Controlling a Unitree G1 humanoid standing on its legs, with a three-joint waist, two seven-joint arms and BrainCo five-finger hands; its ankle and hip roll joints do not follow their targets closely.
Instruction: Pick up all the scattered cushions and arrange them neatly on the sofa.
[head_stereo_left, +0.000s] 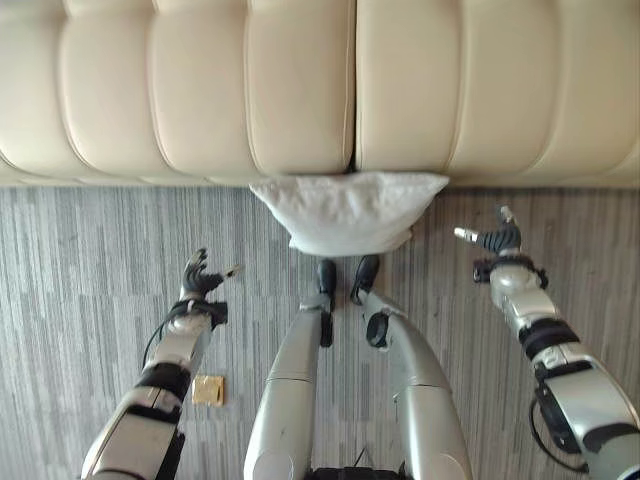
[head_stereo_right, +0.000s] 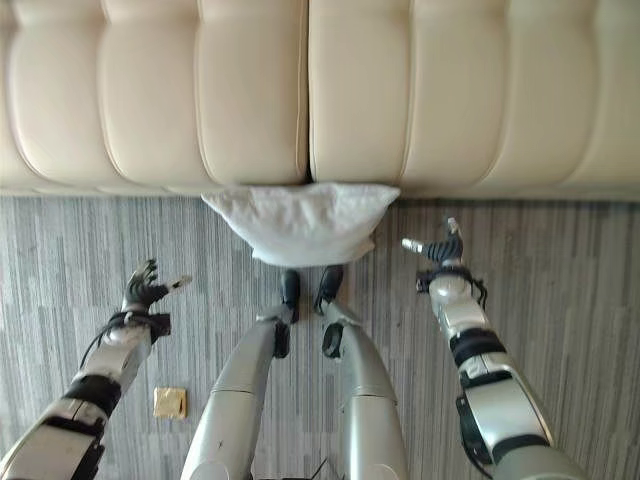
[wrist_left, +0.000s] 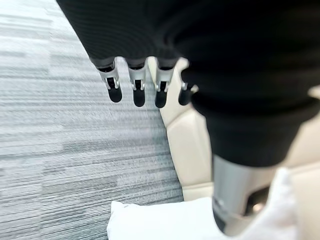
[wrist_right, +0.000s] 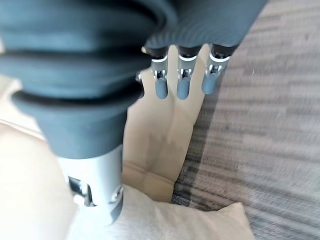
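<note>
A white cushion (head_stereo_left: 348, 212) lies on the grey carpet, its far edge against the front of the cream sofa (head_stereo_left: 300, 90). My left hand (head_stereo_left: 200, 279) hovers over the carpet to the cushion's left, fingers spread and holding nothing. My right hand (head_stereo_left: 499, 240) is off the cushion's right corner, also open and apart from it. In the left wrist view straight fingers (wrist_left: 137, 86) point along the sofa's base, with the cushion (wrist_left: 160, 222) past the thumb. The right wrist view has relaxed fingers (wrist_right: 182, 75) over the sofa's front and the cushion (wrist_right: 200, 222) below.
A small tan square (head_stereo_left: 208, 390) lies on the carpet (head_stereo_left: 80, 260) beside my left forearm. The sofa's seat cushions span the whole far side, with a seam (head_stereo_left: 353, 90) in the middle just above the white cushion.
</note>
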